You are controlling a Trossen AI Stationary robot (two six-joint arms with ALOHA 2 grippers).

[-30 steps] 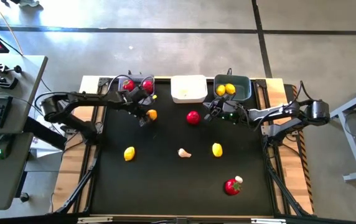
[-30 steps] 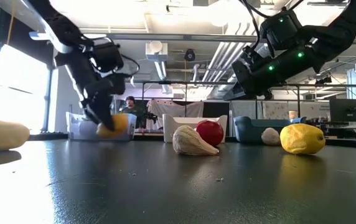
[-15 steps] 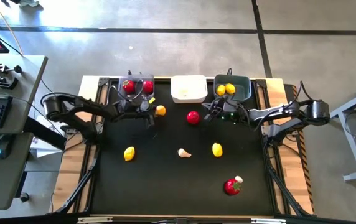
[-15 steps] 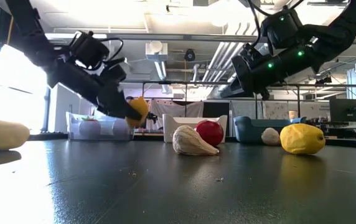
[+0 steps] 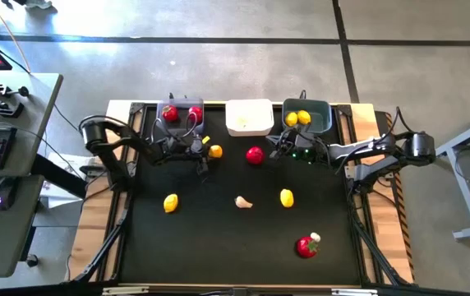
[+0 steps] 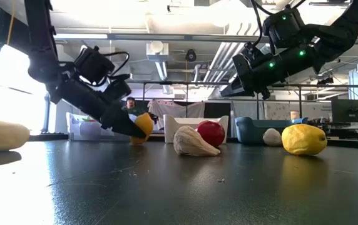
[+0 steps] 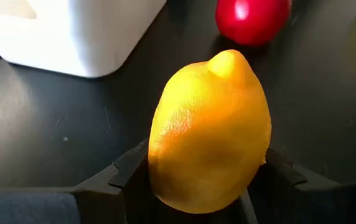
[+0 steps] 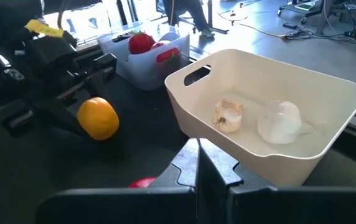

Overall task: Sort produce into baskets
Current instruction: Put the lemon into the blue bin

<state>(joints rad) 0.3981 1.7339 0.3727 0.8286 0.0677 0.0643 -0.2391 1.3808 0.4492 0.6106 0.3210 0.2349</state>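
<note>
Underneath, dark matte table (image 5: pixel 218 238), workshop room behind (a person seated far off). Left gripper (image 6: pixel 135 128) clamping lemon (image 7: pixel 209 134); just ahead, red tomato (image 7: pixel 251 18), white basket (image 7: pixel 72 31); right gripper (image 8: pixel 198 165) closed.

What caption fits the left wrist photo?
Left gripper holding a lemon above the table, near the white basket and a tomato.

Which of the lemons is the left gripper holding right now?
The orange-yellow lemon just in front of the clear basket, clamped in the left gripper; the two other loose lemons lie free, nearer the table's front.
</note>
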